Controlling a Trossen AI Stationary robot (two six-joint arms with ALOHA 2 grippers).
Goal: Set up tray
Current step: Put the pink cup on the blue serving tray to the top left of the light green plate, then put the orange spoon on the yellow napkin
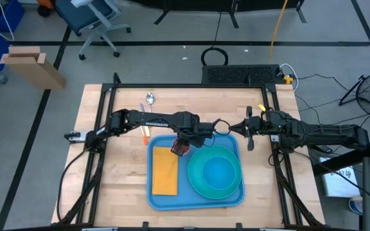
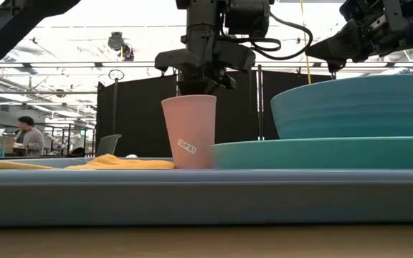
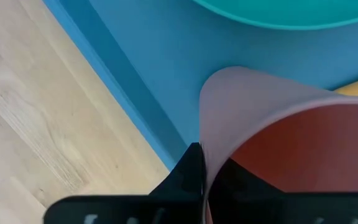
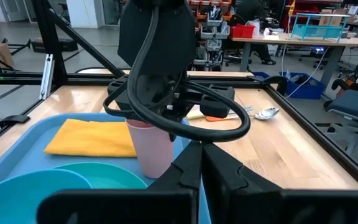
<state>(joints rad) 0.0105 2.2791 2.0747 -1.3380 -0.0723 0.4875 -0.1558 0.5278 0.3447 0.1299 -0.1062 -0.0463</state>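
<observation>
Sitting near the front-centre of the light wooden table (image 1: 108, 186), the large flat rectangular blue plastic tray (image 1: 194, 200) with rounded corners and a raised rim lies flat, long side across. On its left part lies a folded yellow-orange cloth napkin (image 1: 165, 171); on its right a round teal plastic plate (image 2: 321, 153) carries a teal plastic bowl (image 1: 217, 172) stacked on it. Behind the napkin, at the tray's back-left, a pale pink plastic cup (image 2: 189, 132) stands upright on the tray floor – small white label on its side, reddish inside. Left gripper (image 1: 182, 145) sits straight over the cup, fingers pinching the cup's rim, one dark finger (image 3: 188, 174) outside the wall; cup base on the tray, napkin just beside it. Right gripper (image 1: 250, 133) hovers off the tray's back-right corner, well apart from the cup, fingers pressed together, holding nothing. Farther back on bare table: an orange item (image 1: 146, 135) beside the left arm, hard to identify, and a silver metal spoon (image 1: 149, 98) near the back edge. Beyond the table – a person (image 2: 27, 136) seated in the room, far left in the low view.
</observation>
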